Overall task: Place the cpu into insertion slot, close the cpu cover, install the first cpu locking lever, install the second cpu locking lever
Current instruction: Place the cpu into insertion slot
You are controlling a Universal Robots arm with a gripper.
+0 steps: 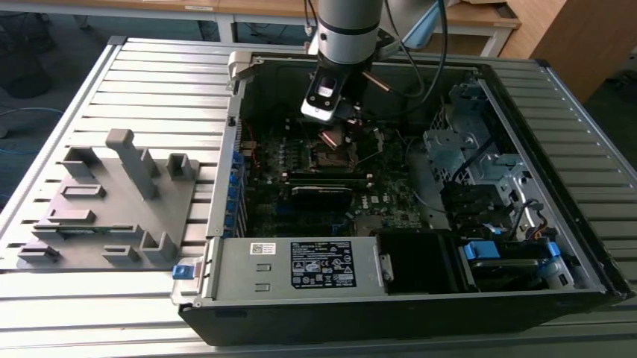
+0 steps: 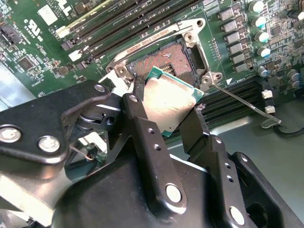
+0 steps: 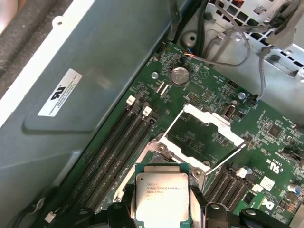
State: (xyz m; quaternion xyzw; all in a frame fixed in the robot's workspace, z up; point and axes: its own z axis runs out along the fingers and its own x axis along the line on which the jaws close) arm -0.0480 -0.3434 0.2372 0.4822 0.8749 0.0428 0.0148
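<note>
Exterior view: gripper (image 1: 335, 128) inside open PC case (image 1: 557, 246), over insertion slot (image 1: 336, 158). Second wrist view: fingers (image 2: 142, 126) pinch cpu (image 2: 171, 107) by opp. edges; cpu tilted, near slot, not seated. First wrist view: cpu cover (image 3: 202, 135) swung open.

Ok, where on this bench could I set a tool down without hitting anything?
Bare slatted table shows above and below the grey fixture on the exterior view's left. Inside the computer case it is crowded: the gripper holds the cpu over the insertion slot, beside drive cages.
</note>
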